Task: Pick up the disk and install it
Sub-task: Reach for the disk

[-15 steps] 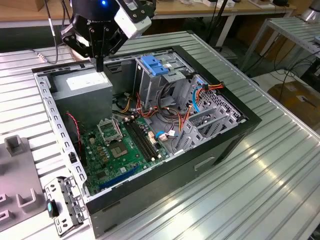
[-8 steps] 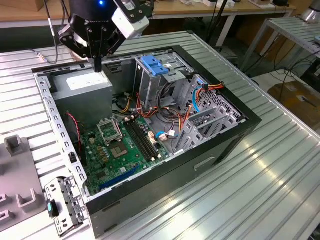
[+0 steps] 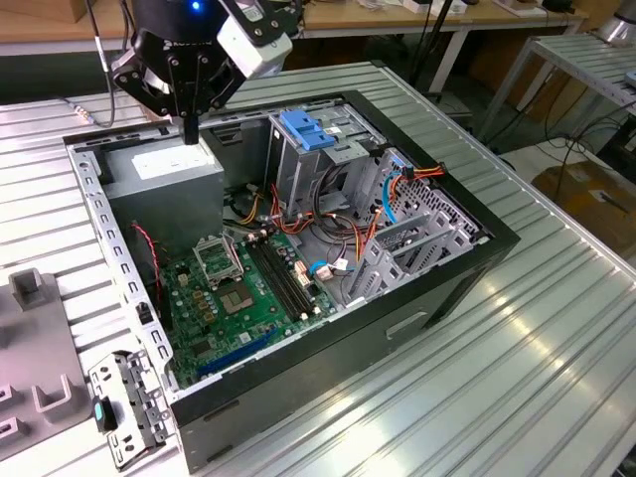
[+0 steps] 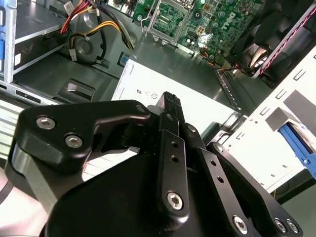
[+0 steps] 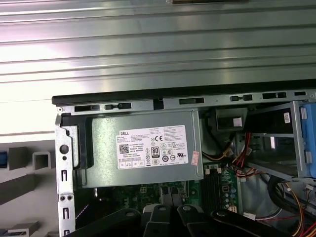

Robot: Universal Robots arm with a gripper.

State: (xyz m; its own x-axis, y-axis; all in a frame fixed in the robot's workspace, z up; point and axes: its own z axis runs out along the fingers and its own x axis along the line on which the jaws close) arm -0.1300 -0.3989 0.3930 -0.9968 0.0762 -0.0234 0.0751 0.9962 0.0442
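**Pincer shut above the power supply, disk outside the case**

Nearest in the exterior view, a metal bracket (image 3: 124, 407) lies on the ribbed worktop (image 3: 497, 378) beside the open computer case (image 3: 417, 298). Inside come the motherboard (image 3: 238, 288), tangled cables (image 3: 348, 234) and the drive cage (image 3: 298, 174) with its blue latch plate (image 3: 303, 129). Farthest, the pincer (image 3: 189, 134), fingers together and empty, hangs just above the power supply (image 3: 149, 184). In the second wrist view, what looks like the disk (image 4: 298, 145), by its blue rail, sits in a pale holder (image 4: 266, 148) outside the case, apart from the pincer.
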